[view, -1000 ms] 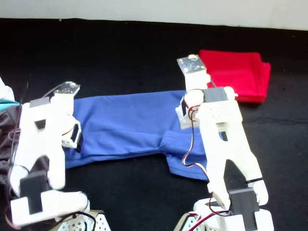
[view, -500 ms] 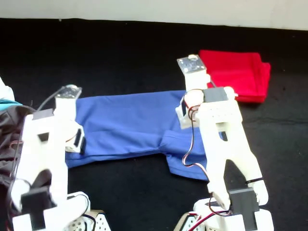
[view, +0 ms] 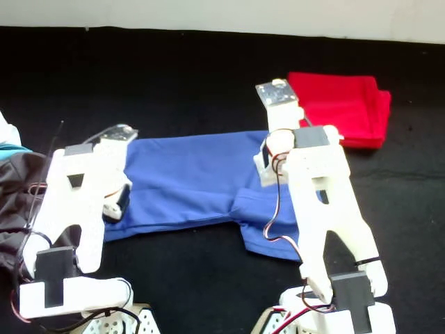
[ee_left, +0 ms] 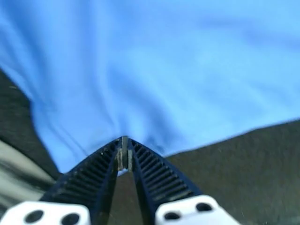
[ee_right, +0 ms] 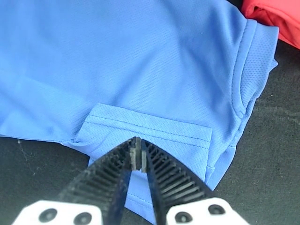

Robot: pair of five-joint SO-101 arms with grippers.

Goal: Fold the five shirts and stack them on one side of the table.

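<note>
Spread shirt [view: 195,181]: centre of frame, flat on table [view: 174,76], long axis left to right.
Folded shirt [view: 344,108]: upper right, behind spread shirt's right end, just beside it.
Garment heap [view: 14,177]: left edge of frame.
Left gripper [ee_left: 123,157]: at spread shirt's left end.
Right gripper [ee_right: 137,157]: over sleeve [ee_right: 150,131], right end.

Blue shirt [view: 195,181]: fine mesh-knit cloth, matt, stitched hems. Red shirt [view: 341,104]: matt cloth. Tabletop [view: 139,69]: black, matt covering. Left gripper [ee_left: 124,158], right gripper [ee_right: 137,158]: black ribbed plastic on white plastic. Arms [view: 320,188]: smooth white plastic.
</note>
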